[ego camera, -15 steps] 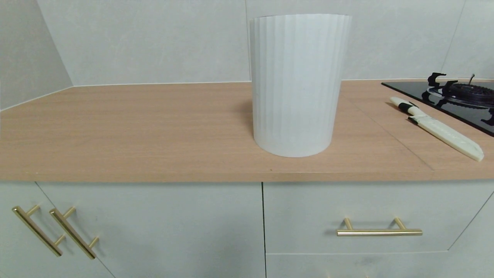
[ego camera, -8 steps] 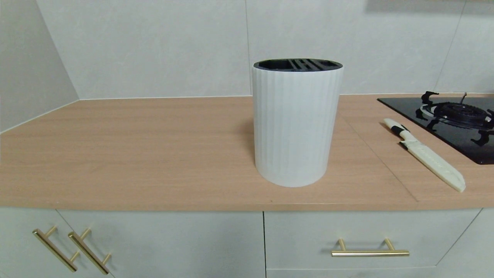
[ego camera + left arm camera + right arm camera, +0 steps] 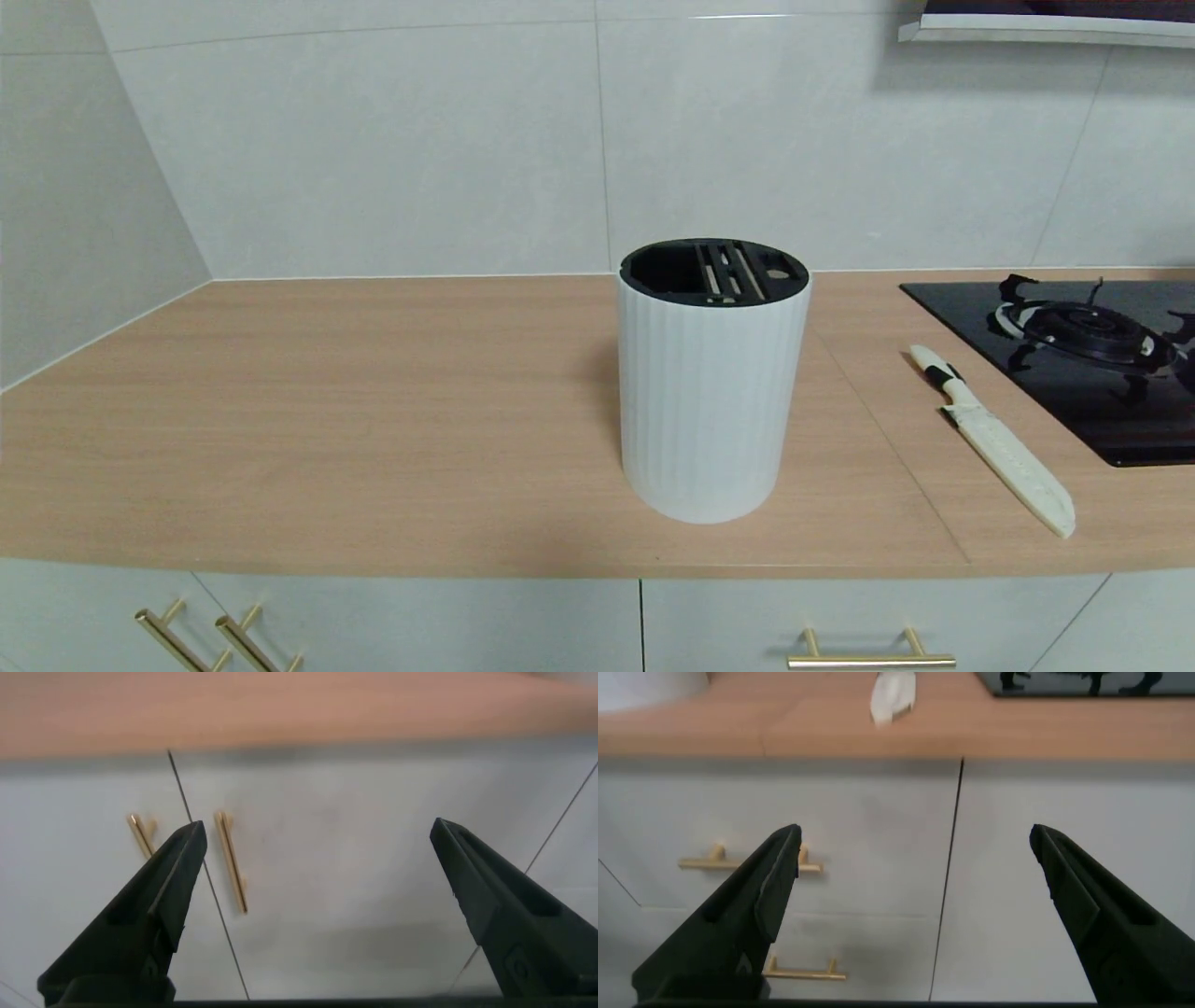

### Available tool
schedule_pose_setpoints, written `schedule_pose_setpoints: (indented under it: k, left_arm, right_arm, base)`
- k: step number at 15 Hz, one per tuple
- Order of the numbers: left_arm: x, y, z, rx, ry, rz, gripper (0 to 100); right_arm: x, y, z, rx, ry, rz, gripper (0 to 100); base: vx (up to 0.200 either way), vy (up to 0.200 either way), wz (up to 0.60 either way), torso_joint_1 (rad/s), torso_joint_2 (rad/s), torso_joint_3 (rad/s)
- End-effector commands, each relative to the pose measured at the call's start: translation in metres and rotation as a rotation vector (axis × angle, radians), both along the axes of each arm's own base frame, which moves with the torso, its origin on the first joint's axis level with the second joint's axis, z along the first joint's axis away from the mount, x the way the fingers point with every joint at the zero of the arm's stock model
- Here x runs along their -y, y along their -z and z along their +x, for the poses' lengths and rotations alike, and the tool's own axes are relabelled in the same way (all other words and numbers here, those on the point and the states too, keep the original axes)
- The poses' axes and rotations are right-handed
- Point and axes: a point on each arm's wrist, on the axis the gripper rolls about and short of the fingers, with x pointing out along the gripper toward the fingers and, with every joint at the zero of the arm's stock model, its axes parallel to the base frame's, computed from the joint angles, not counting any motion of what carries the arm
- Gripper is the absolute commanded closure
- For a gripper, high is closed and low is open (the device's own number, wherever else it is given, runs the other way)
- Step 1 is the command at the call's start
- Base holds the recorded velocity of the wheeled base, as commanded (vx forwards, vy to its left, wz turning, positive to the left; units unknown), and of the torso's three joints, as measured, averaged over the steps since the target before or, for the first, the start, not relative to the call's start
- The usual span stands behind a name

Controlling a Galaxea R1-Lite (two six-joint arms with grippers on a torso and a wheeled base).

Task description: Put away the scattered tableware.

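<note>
A tall white ribbed knife holder with a black slotted top stands near the front edge of the wooden counter. A cream-coloured knife with a black band on its handle lies flat on the counter to its right, blade tip toward the front edge; its tip also shows in the right wrist view. My left gripper is open, below counter level, facing the cabinet doors. My right gripper is open too, low in front of the drawers, with nothing between its fingers.
A black gas hob sits at the right end of the counter, just beyond the knife. Tiled walls close the back and left. Below are pale cabinet fronts with brass handles. A range hood edge hangs at upper right.
The whole head view has shifted as the camera rose: the holder's slotted top now shows from above and less cabinet front is visible. The knife and holder have not moved on the counter.
</note>
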Motion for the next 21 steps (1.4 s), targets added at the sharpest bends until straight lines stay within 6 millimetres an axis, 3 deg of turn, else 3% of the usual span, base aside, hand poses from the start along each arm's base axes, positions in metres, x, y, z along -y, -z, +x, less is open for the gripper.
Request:
schedule_pose_setpoints:
  k: [1,21]
  left_arm:
    - [0.0,0.0,0.0,0.0,0.0,0.0,0]
    - [0.0,0.0,0.0,0.0,0.0,0.0,0]
  right_arm:
    - [0.0,0.0002,0.0001,-0.003,-0.001,0.0,0]
    - [0.0,0.0,0.0001,-0.001,-0.001,0.0,0]
  base:
    - [0.0,0.0,0.0,0.207,-0.49,-0.29]
    - [0.0,0.0,0.0,0.242,-0.52,-0.28]
